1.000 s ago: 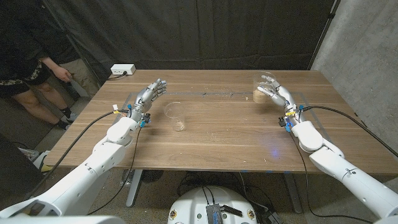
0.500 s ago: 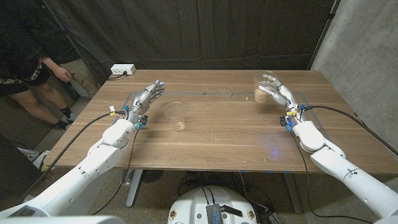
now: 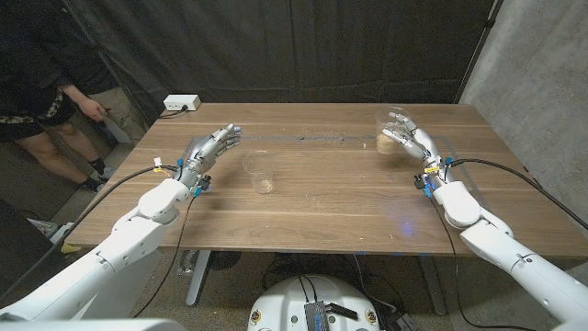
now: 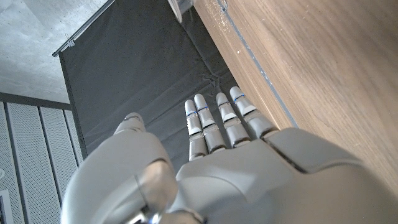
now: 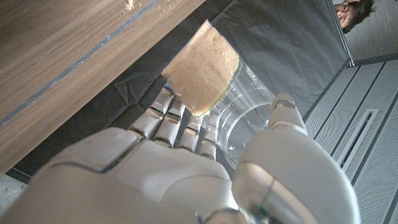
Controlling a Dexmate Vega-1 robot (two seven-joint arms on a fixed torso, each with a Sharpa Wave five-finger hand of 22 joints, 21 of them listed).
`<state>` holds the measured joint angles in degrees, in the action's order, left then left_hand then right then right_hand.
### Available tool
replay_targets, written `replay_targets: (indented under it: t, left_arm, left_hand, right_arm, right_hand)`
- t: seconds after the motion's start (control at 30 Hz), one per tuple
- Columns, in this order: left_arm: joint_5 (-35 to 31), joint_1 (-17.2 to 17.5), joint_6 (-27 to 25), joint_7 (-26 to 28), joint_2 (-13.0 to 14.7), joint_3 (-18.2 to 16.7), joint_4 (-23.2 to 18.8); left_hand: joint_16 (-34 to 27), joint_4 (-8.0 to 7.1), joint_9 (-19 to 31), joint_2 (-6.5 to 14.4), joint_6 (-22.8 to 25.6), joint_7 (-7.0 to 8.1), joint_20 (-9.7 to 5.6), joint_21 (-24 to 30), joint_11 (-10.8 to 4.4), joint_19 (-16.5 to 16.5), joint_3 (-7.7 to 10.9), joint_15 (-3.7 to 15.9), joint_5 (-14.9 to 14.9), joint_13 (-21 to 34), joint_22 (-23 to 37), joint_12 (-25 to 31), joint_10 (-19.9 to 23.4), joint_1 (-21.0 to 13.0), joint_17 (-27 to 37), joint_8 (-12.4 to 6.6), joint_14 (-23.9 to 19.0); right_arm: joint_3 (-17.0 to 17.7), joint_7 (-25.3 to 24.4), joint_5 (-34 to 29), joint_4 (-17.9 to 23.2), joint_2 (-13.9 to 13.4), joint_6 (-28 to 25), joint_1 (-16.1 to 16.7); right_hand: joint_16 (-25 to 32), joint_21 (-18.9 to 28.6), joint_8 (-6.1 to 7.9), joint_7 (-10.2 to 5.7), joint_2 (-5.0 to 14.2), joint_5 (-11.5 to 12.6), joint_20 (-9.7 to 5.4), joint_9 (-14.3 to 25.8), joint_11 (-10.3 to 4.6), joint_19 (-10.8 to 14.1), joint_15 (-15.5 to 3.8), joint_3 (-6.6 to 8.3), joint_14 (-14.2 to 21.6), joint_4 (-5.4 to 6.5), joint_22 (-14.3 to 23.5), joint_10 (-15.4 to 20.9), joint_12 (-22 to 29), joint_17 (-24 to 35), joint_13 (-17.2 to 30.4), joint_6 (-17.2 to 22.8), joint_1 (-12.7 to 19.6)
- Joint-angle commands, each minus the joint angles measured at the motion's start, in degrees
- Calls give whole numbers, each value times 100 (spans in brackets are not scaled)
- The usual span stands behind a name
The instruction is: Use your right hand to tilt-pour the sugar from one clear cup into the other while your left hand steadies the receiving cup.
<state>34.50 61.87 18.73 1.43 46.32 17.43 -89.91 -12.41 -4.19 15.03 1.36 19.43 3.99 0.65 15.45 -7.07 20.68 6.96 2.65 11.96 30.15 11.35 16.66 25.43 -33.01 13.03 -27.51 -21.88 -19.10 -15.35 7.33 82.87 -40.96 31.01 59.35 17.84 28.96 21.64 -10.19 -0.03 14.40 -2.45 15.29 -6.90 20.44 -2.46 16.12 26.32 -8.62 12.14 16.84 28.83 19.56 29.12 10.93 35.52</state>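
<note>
Right robot hand (image 3: 405, 139) is wrapped around the clear plastic cup of tan sugar (image 3: 391, 128), holding it up off the brown wooden surface (image 3: 331, 188) near the far right corner; the wrist view shows the sugar (image 5: 200, 70) packed in the cup's base. Left robot hand (image 3: 210, 146) hangs with fingers straight and apart, gripping nothing, just beside the empty clear plastic cup (image 3: 260, 172) but not touching it.

A wooden table (image 3: 331, 198) fills the middle. Black curtains (image 3: 276, 46) hang behind it from 10 to 1 o'clock, a grey concrete wall (image 3: 542, 74) stands at 2 o'clock, and a person (image 3: 37, 101) stands at 10 o'clock. A white power strip (image 3: 180, 104) sits on the table's far corner at 11 o'clock.
</note>
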Motion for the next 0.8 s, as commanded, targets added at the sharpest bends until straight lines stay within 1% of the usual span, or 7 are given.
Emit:
replay_targets:
  t: [0.03,0.2,0.47,0.63,0.8]
  left_arm:
    - [65,292,274,-204,297,-109,33]
    - [106,371,502,-338,344,-141,164]
    - [127,380,749,-504,403,-153,375]
    - [104,284,736,-619,473,-119,463]
    - [73,114,654,-824,596,-74,526]
  left_hand:
    - [26,-12,31,9,-44,-5,17,-19,-25,24,-27,477,39,30,7,-19,-22,34,14,32,32]
    - [18,-19,33,5,-37,-19,14,-19,-21,27,-37,476,50,33,9,-17,-13,49,17,30,22]
    - [-6,-34,38,17,-12,-24,10,-3,-30,75,-45,473,77,37,11,-10,21,69,23,21,-20]
    - [-8,-37,41,25,-12,-21,7,-3,-19,79,-46,470,91,40,12,-13,20,71,25,22,-19]
    - [-11,-36,44,30,-10,-19,6,-2,-38,85,-46,476,105,43,13,-16,22,67,26,21,-21]
  right_arm:
    - [50,-35,-99,197,-128,-147,108]
    - [51,-2,-150,284,-191,-270,81]
    - [58,74,-184,400,-292,-446,43]
    - [58,90,-193,398,-302,-475,-1]
    - [49,88,-205,377,-283,-517,-63]
  right_hand:
    - [-7,45,35,-7,36,-14,-700,30,-17,50,-1059,27,59,30,16,48,49,21,28,64,24]
    - [-13,50,39,-5,34,-19,-699,30,-14,51,-1059,25,67,30,19,49,63,33,41,82,31]
    - [-21,56,48,-9,34,-26,-698,30,-16,52,-1060,21,80,35,21,59,87,51,59,112,35]
    - [-26,60,53,-6,36,-29,-694,30,-13,53,-1061,21,85,37,23,55,94,60,67,131,39]
    - [-30,64,57,-6,40,-32,-696,30,-9,56,-1061,21,90,38,24,62,106,69,76,147,44]
